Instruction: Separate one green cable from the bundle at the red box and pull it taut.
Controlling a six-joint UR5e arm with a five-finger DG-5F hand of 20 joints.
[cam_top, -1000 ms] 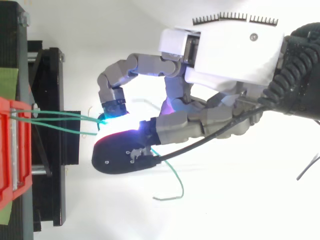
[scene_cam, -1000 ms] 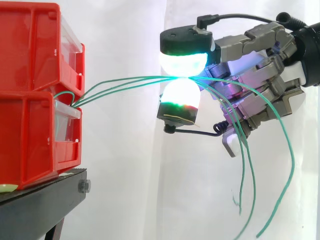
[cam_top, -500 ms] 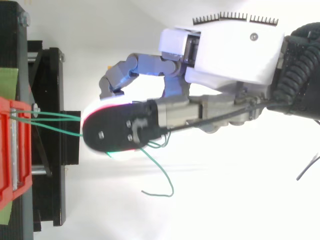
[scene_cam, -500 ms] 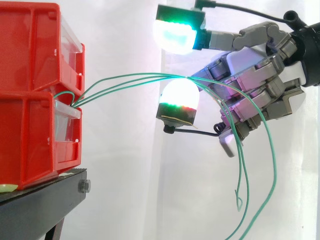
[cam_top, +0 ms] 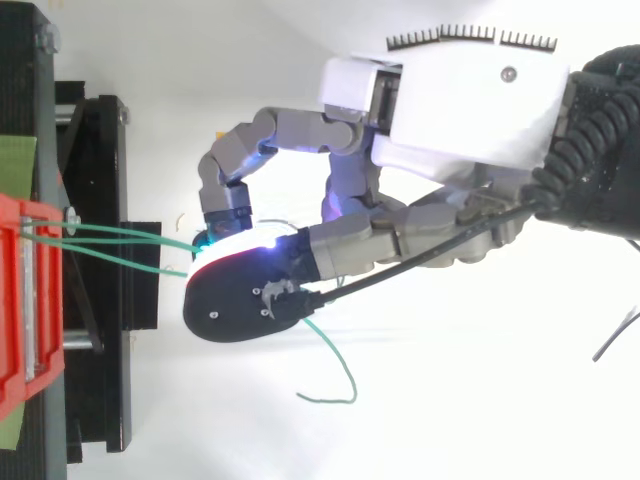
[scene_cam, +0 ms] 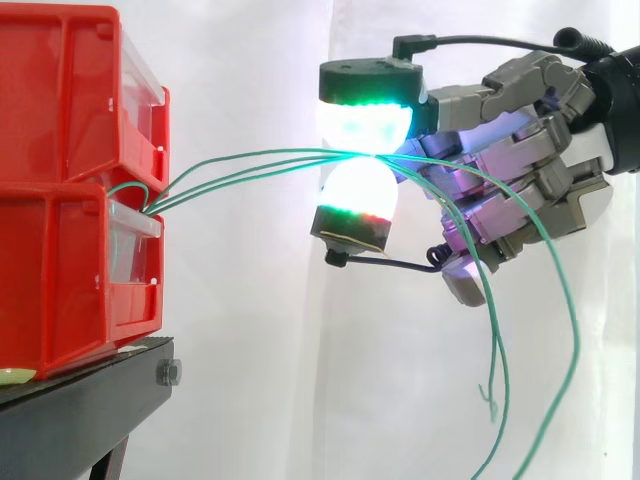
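Note:
Three thin green cables (scene_cam: 250,165) come out of the lower red box (scene_cam: 60,270) and run right in gentle arcs to one meeting point. My hand (scene_cam: 520,170) reaches in from the right, and two of its glowing fingertips (scene_cam: 365,120) are pressed together from above and below on that meeting point. I cannot tell whether the pinch holds one cable or all three. Past the pinch the loose ends (scene_cam: 565,300) hang down in front of the palm. From above, the hand (cam_top: 460,110) hovers right of the box (cam_top: 15,300), with the cables (cam_top: 120,240) spanning the gap.
A second red box (scene_cam: 60,90) is stacked on the lower one, both on a black stand (scene_cam: 80,400) at the left. A white curtain hangs behind. Open air lies below and right of the hand.
Half a second ago the upper fingertip was lifted off the cables, which lay over the lower one. It has come back down, pinching them again as a second ago.

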